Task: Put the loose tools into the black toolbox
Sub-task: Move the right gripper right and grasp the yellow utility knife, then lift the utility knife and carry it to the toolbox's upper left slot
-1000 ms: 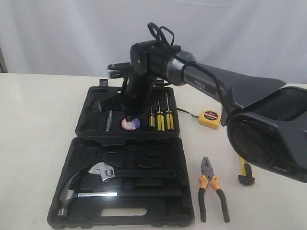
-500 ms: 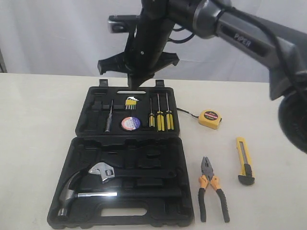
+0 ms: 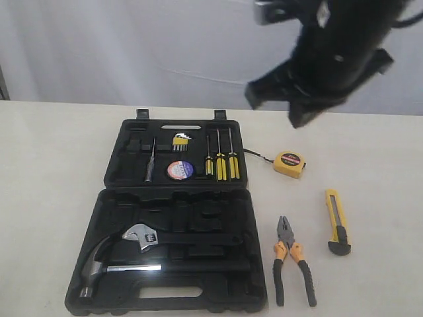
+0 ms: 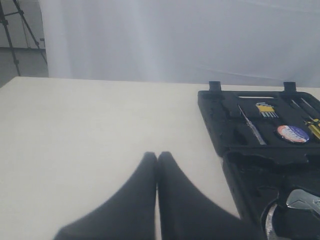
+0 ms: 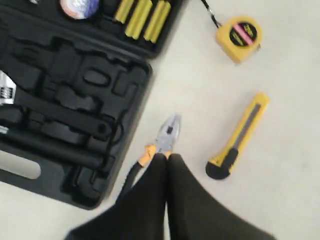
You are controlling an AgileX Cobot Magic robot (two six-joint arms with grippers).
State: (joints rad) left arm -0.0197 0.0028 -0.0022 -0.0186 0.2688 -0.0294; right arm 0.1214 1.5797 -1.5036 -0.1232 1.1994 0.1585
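Note:
The black toolbox [image 3: 185,218] lies open on the table, both halves flat. The dark tape roll [image 3: 180,170] with its purple-white label sits in a recess of the far half. To the right, on the bare table, lie the yellow tape measure [image 3: 289,164], the yellow-black utility knife [image 3: 338,222] and the orange-black pliers [image 3: 293,261]. My right gripper [image 3: 299,117] hangs blurred high above the tape measure. In the right wrist view it [image 5: 165,157] is shut and empty over the pliers [image 5: 167,131]. My left gripper [image 4: 157,155] is shut and empty, held well above the table beside the toolbox [image 4: 220,110].
The near half of the case holds a steel claw hammer [image 3: 106,261] and a chrome wrench [image 3: 149,236]. The far half holds three yellow-handled screwdrivers [image 3: 221,162], hex keys [image 3: 180,140] and a small driver [image 3: 150,165]. A white curtain hangs behind the table.
My right gripper has lifted away from the tape roll, which stays in its recess. The arm then rose and swung right, to above the tape measure. The loose tools have not moved.

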